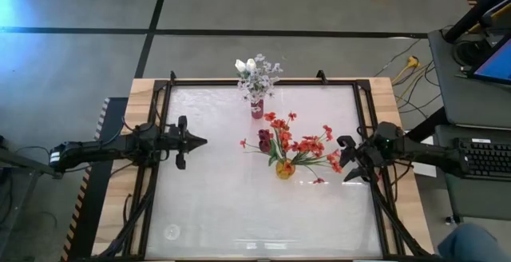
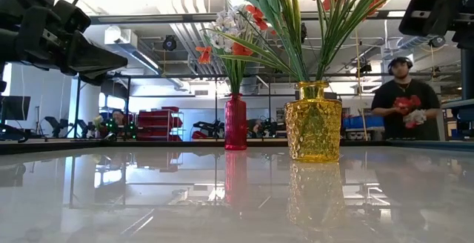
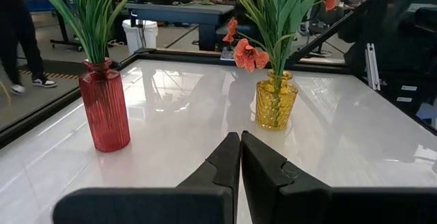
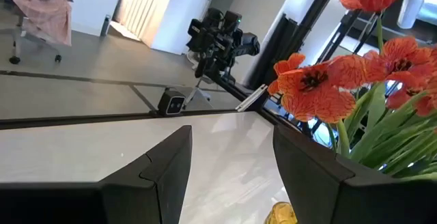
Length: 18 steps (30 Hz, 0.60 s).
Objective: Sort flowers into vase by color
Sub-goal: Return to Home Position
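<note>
A red vase point(image 1: 256, 108) near the far edge holds white flowers point(image 1: 257, 72) on green stems. A yellow vase point(image 1: 285, 168) at the table's middle holds red-orange flowers point(image 1: 302, 144) and a dark red one point(image 1: 264, 140); their stems stand in the vase's mouth. My left gripper point(image 1: 203, 142) hovers shut at the table's left, pointing level at both vases point(image 3: 104, 111) point(image 3: 276, 101). My right gripper point(image 1: 343, 160) is open just right of the red-orange blossoms point(image 4: 328, 87), with nothing between its fingers point(image 4: 171, 162).
A small red blossom on a stem from the yellow vase hangs over the glossy white tabletop to the vase's right. A dark frame point(image 1: 263, 81) rims the table. A person point(image 2: 404, 98) holding flowers stands beyond the far edge. The table's near half is bare.
</note>
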Tool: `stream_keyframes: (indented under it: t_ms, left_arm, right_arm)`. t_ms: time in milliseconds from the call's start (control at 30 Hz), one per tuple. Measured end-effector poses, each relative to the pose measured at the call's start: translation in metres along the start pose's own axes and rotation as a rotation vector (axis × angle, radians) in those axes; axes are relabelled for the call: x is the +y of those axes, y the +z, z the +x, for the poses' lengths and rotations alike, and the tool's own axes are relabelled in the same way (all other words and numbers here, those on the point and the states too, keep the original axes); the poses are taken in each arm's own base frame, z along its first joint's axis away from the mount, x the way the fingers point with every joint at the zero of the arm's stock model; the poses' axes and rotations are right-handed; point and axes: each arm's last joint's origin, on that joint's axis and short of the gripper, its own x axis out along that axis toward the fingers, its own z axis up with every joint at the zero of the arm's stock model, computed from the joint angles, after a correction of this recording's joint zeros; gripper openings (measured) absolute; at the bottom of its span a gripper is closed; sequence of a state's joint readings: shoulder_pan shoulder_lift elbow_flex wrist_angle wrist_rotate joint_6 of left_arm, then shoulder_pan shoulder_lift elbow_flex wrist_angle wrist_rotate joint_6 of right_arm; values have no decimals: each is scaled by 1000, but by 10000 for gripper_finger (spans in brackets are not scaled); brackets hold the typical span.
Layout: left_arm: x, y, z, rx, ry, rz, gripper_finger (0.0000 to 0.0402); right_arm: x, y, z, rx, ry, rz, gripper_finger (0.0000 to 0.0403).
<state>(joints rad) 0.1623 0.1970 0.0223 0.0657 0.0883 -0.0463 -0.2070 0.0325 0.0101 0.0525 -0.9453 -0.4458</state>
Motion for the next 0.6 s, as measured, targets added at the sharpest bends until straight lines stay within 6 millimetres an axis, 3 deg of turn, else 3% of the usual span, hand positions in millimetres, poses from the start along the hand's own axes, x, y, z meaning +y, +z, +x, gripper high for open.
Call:
stream_keyframes:
  t_ms: [600]
  left_arm:
    - [0,0,0,5,0,0,0]
  right_arm:
    - [0,-1,0,7,0,9,199]
